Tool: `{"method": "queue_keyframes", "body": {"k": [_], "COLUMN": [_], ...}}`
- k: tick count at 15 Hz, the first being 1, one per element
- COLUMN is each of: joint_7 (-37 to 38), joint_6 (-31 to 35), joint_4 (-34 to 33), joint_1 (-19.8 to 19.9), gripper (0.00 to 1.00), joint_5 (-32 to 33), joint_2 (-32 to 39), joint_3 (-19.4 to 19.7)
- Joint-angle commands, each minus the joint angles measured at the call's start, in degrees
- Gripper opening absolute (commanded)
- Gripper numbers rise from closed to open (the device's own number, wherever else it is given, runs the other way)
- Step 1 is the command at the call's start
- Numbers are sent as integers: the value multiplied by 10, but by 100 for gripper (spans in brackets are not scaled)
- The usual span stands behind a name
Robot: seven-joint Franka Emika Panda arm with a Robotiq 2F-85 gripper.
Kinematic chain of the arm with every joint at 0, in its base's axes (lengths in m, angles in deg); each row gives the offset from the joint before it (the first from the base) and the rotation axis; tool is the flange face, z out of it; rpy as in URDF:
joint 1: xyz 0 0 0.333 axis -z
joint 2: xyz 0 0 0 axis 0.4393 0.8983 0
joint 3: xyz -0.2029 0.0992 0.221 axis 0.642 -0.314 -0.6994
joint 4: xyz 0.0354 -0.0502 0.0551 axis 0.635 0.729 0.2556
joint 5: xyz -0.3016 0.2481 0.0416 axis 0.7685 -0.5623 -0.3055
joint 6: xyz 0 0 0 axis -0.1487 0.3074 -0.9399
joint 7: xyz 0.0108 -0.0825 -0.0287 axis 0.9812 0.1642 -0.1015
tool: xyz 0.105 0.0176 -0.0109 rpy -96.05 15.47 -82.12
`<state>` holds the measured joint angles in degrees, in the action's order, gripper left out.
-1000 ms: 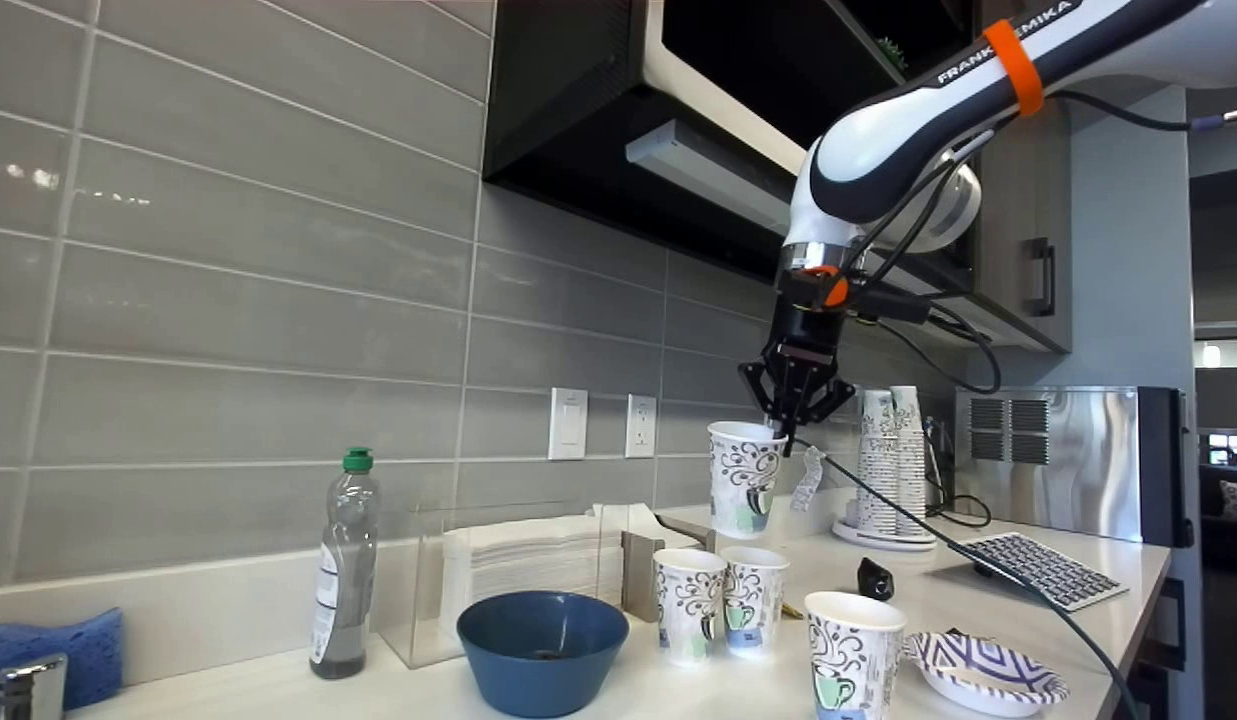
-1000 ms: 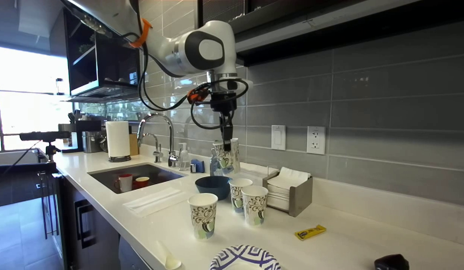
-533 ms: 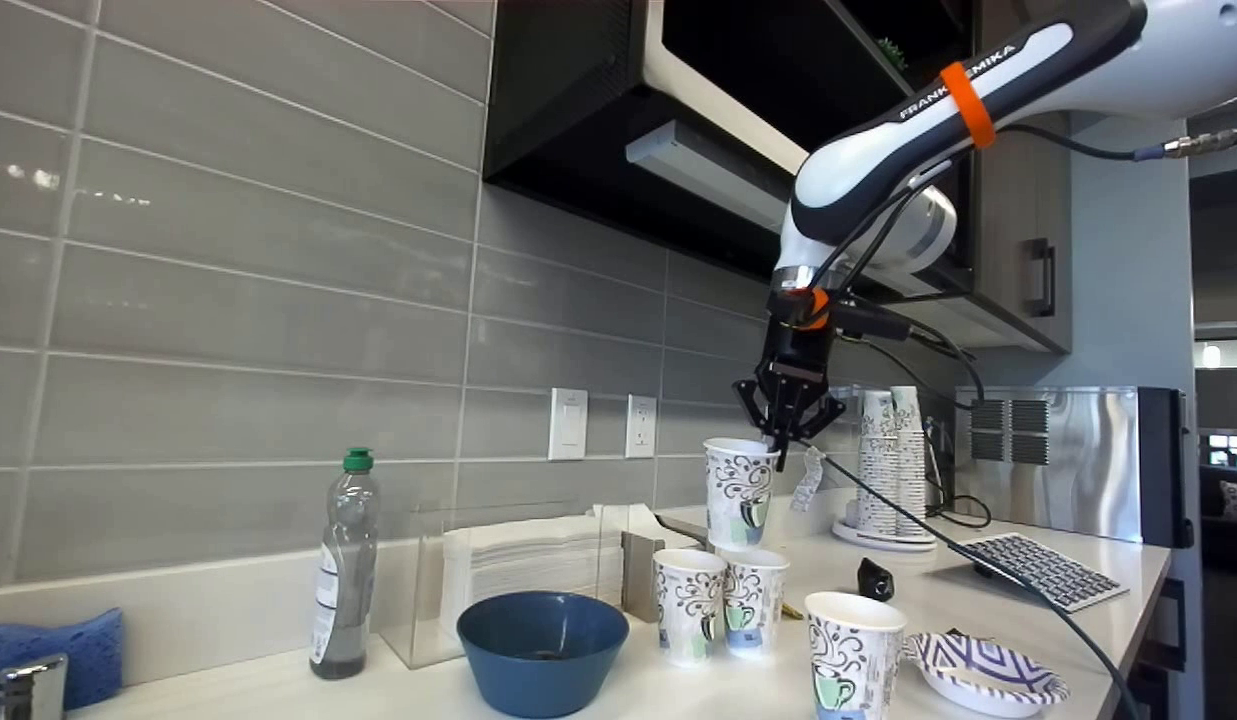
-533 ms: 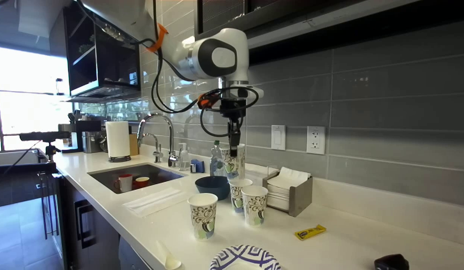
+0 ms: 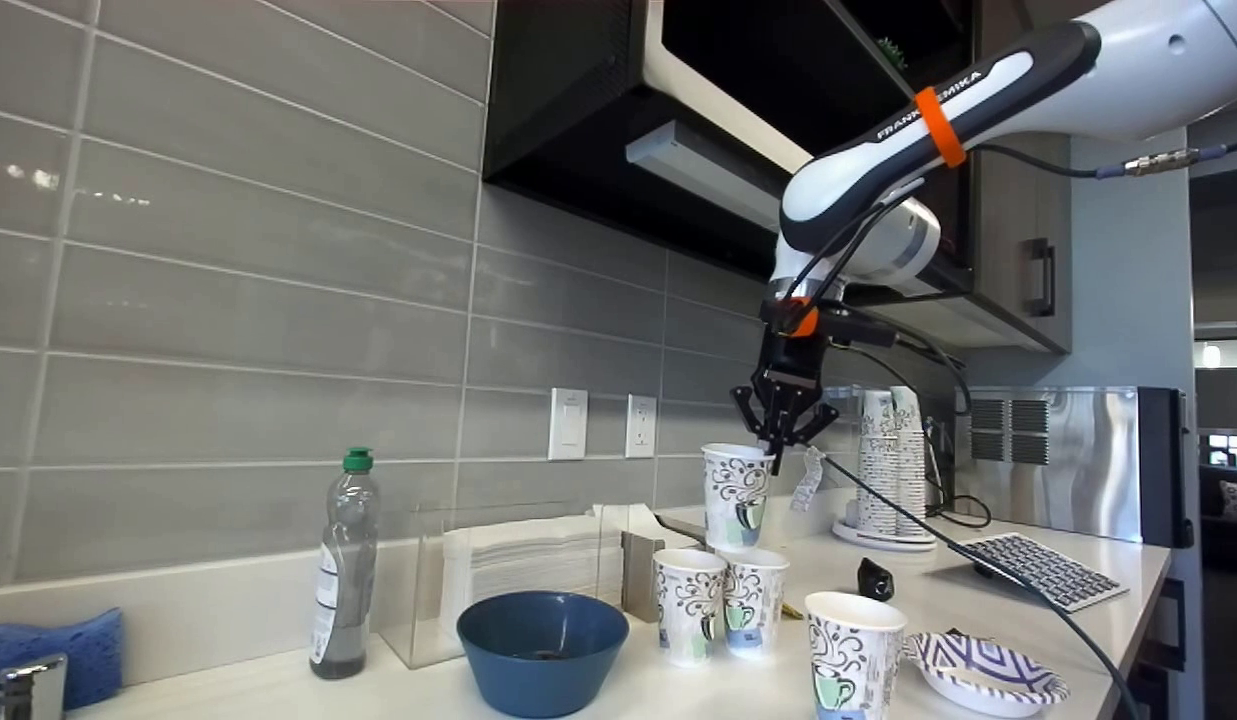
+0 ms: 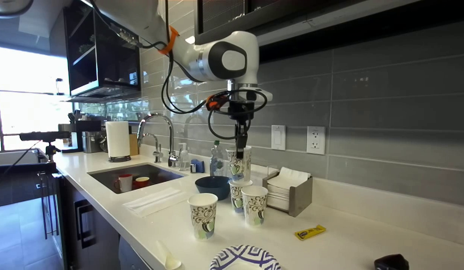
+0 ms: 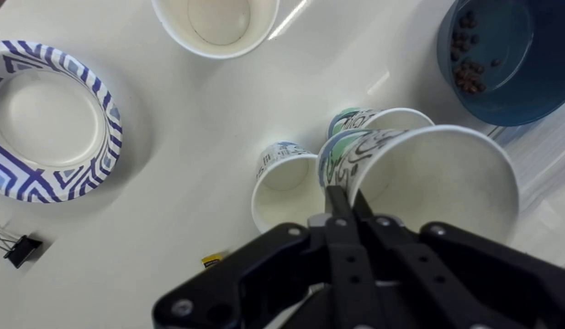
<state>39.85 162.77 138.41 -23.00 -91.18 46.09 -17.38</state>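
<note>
My gripper point(image 5: 775, 455) is shut on the rim of a white paper cup point(image 5: 735, 500) with a swirl print. One finger point(image 7: 362, 205) sits inside the cup wall, the other outside. In both exterior views the held cup is roughly upright, low over two standing cups point(image 5: 690, 605) point(image 6: 254, 204). Its base overlaps their rims in the pictures; whether it touches them I cannot tell. A further cup point(image 6: 203, 215) stands apart nearer the counter's front. Beside the pair is a blue bowl point(image 7: 515, 59) with small brown pieces at its bottom.
A patterned paper plate point(image 7: 54, 123), a binder clip point(image 7: 22, 251) and a yellow packet point(image 6: 310, 232) lie on the counter. Napkins fill a metal holder point(image 6: 303, 195) by the wall. A soap bottle point(image 5: 346, 580) stands behind the bowl, and a cabinet point(image 5: 578, 110) hangs above.
The arm has come down with the cup still gripped, shifting slightly left in an exterior view and right in the opposite picture. The cup's base is now closer to the two standing cups.
</note>
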Motion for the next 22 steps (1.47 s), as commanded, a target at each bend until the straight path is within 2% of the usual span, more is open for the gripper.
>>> {"method": "queue_keyframes", "body": {"k": [1,21,22], "joint_7": [-11,-12,-14], "joint_6": [-29,-27,-22], "joint_4": [-36,-58,-57], "joint_1": [4,6,7], "gripper": [1,1,28], "joint_5": [-21,-23,-24], "joint_2": [22,54,54], "joint_3": [4,11,11]}}
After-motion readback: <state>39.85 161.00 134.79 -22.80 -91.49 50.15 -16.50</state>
